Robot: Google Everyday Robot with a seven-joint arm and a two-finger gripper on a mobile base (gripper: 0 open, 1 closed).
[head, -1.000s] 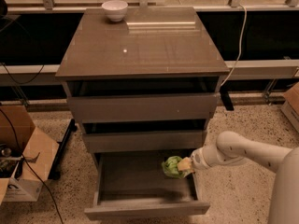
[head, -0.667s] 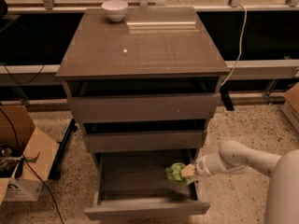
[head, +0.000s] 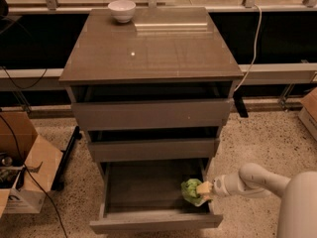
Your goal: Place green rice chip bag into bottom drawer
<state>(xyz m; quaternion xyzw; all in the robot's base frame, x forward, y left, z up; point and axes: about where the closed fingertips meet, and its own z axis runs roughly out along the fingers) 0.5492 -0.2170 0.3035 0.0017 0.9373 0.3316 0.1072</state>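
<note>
The green rice chip bag (head: 189, 191) is a small crumpled light-green pouch at the right side of the open bottom drawer (head: 148, 219), low inside its grey box. My gripper (head: 202, 190) reaches in from the right on a white arm and is opening at the bag's right edge. The bag is close to the drawer's floor near the right wall; I cannot tell whether it touches the floor. The drawer is pulled out wide below the two drawers above it.
The grey cabinet (head: 151, 73) has its top two drawers slightly ajar. A white bowl (head: 122, 10) stands at the back of the cabinet top. An open cardboard box (head: 22, 167) with cables sits on the floor at left. A cable hangs at the right.
My gripper has moved lower and a little toward the drawer's front with the bag, sinking deeper into the bottom drawer at its right side.
</note>
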